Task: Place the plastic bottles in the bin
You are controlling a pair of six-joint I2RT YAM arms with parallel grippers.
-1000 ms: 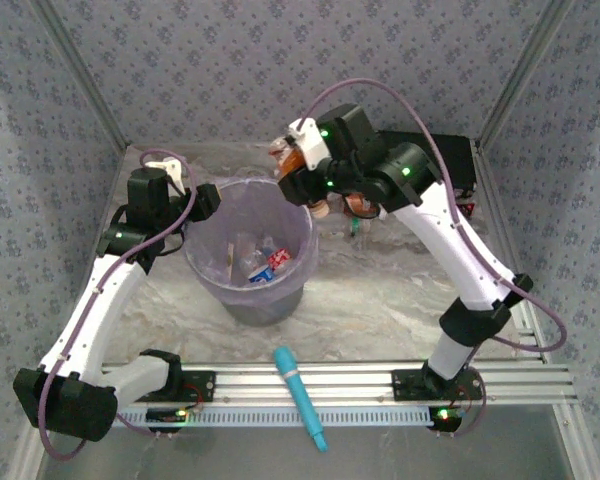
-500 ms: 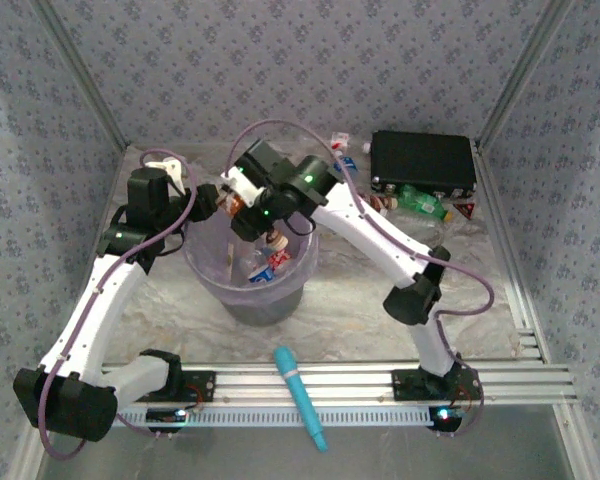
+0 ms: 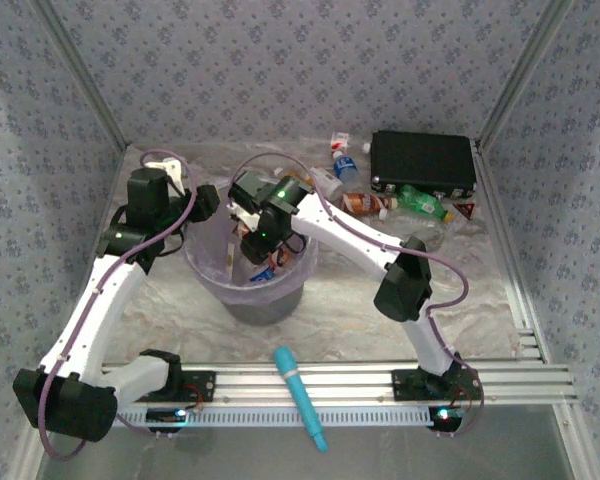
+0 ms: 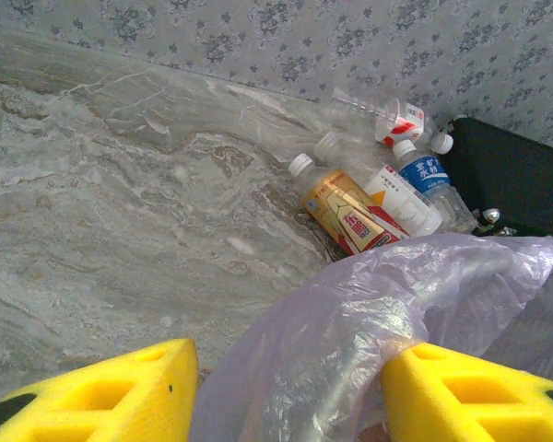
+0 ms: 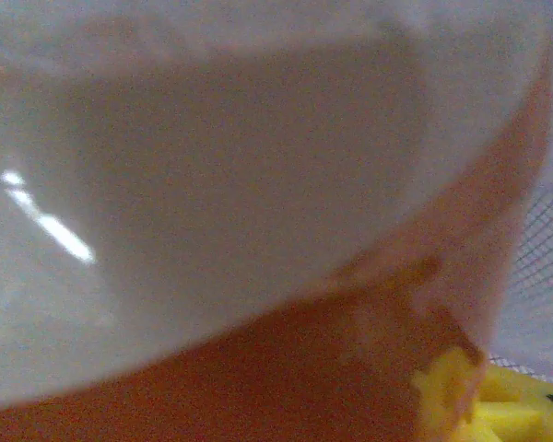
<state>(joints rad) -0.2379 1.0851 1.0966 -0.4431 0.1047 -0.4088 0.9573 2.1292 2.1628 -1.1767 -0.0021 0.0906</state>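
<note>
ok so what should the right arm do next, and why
Probably open the right gripper wide and let the orange bottle drop. The gripper hangs above the open bin, and the bottle lies right against its finger, so it looks ready to go in.

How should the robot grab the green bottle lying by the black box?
Probably around its middle, coming straight down from above: the green bottle lies on its side beside the black case, so fingers can close across its round body.
</note>
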